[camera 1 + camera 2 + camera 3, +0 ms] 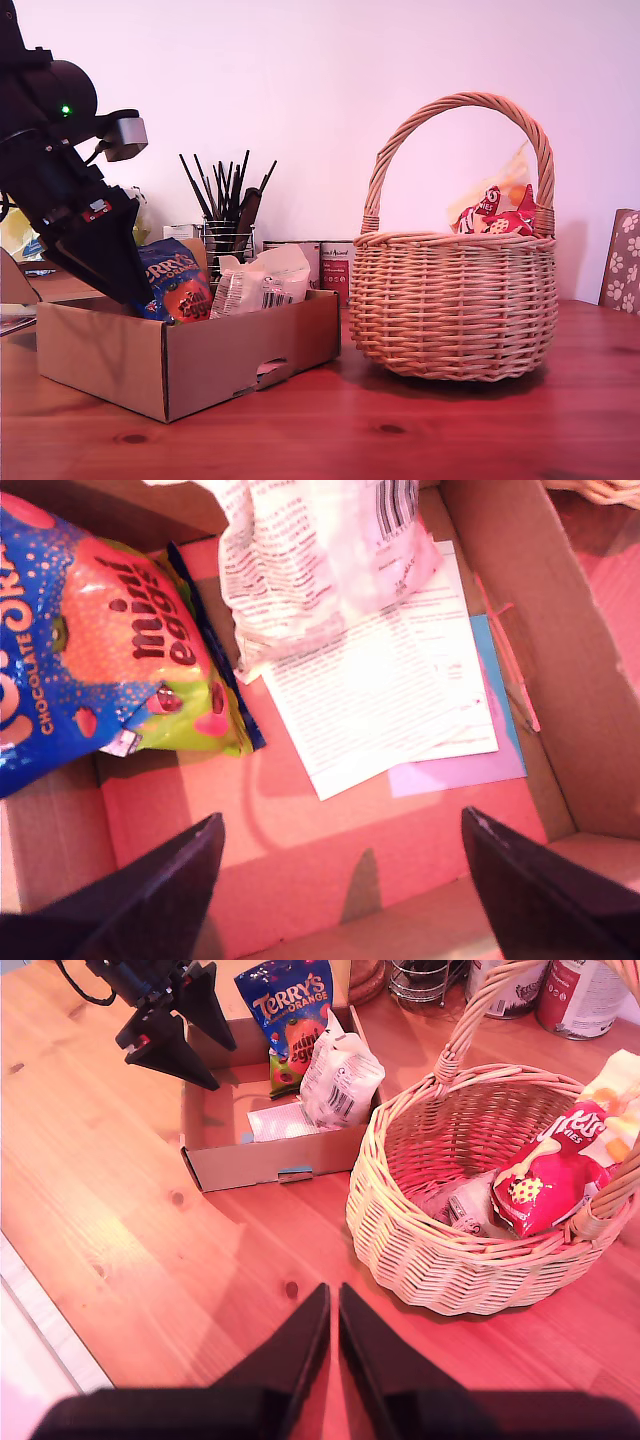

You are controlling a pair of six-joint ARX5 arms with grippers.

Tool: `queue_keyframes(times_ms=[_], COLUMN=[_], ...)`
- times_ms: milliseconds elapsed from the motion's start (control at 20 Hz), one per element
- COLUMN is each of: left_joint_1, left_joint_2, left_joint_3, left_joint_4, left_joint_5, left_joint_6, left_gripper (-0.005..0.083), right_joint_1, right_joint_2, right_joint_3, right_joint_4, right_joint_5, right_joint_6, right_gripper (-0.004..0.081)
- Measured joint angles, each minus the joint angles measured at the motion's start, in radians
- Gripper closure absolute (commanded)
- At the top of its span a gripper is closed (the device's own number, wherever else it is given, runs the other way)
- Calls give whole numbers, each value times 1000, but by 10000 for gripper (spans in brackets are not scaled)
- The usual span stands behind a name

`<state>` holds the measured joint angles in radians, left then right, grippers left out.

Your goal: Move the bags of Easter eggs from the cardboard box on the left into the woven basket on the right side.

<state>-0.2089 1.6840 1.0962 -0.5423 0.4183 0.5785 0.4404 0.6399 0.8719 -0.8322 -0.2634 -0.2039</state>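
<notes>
Wooden worktop (420, 430) carries everything. Biggest item: woven basket (455, 300), round, tall arched handle, on the exterior view's right, right beside the cardboard box. Inside it a red snack bag (545, 1185) leans against the wall by the handle base, w/ a pale yellowish bag behind it; a clear wrapper lies on the basket floor.

Cardboard box (190, 360), shallow, brown, sits on the exterior view's left, flap lid open behind, tab cutout in front wall. Both egg bags are in the box, propped upright at its back: blue Terry's mini eggs bag (175, 282) and, just beside it toward the basket, touching, whitish-clear bag w/ barcode label (262, 285). Printed paper sheet (385, 695) lies flat on the box floor under the clear bag's lower edge, w/ pale purple & blue sheets beneath it.

Behind the box: wire holder of dark sticks (228, 205), cans next to it.

My first claw (340, 865) is released, fingers wide apart, down over the box interior beside the blue bag, not touching either bag. My second claw (333, 1325) is clenched, tips nearly meeting, nothing between them, above bare worktop in front of the basket.
</notes>
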Motion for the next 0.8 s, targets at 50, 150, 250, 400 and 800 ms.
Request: queue_keyframes(times_ms=[50, 150, 250, 400, 800], left_joint_1=[0, 0, 0, 0, 0], left_joint_2=[-7, -56, -102, -102, -103], left_joint_3=[-5, -5, -5, -4, 24], left_joint_4=[31, 60, 71, 98, 189], left_joint_5=[-6, -10, -8, -15, -71], left_joint_6=[-13, -41, -45, -48, -126], left_gripper=[119, 119, 119, 119, 111], right_joint_1=[-1, -2, -2, -2, -2], right_joint_2=[0, 10, 29, 61, 140], right_joint_3=[-1, -2, -2, -3, -3], right_joint_4=[5, 23, 39, 68, 85], right_joint_5=[6, 11, 11, 11, 11], right_joint_6=[1, 1, 1, 2, 2], right_gripper=[776, 776, 776, 776, 776])
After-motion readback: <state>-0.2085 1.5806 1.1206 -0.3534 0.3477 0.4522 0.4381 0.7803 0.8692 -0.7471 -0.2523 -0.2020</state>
